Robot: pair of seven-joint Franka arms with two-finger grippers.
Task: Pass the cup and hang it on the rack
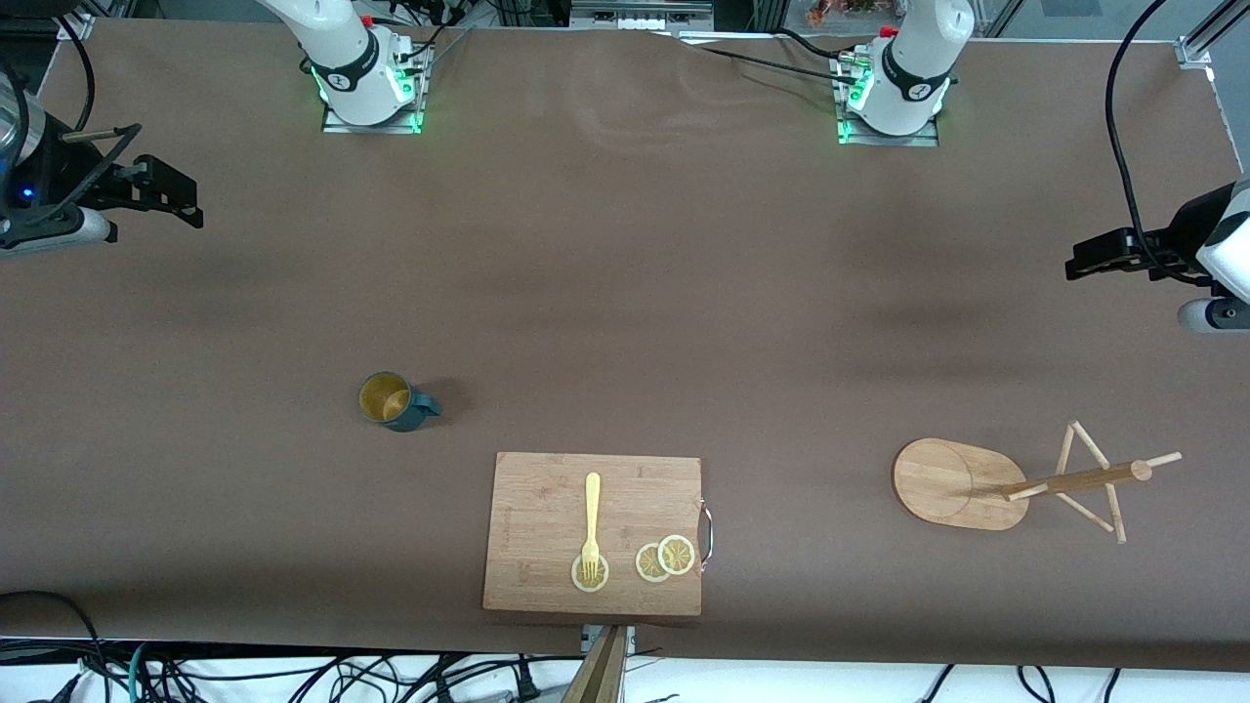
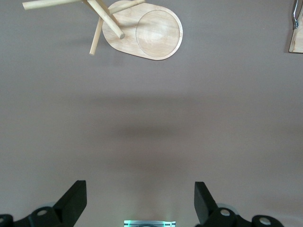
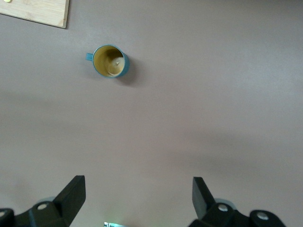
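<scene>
We're right at the start here: nothing has been picked up yet. The cup stands upright on the bare table, mouth up, handle pointing toward the cutting board, which lies a little nearer the front camera with a yellow fork and lemon slices on it.

Our right claw hangs high over the right arm's end of the table, fingers spread wide and holding nothing; the cup sits well apart from it, out ahead of the fingers in the wrist view. Our left claw is just as released and empty, waiting over the left arm's end, with the rack ahead of it on the table, its pegs bare.

So we judge the step in hand is the reach for the cup. The next move calls for the right claw to travel out over the cup, drop, and close on the rim or wall, leaving the handle free for the handover and the peg.
</scene>
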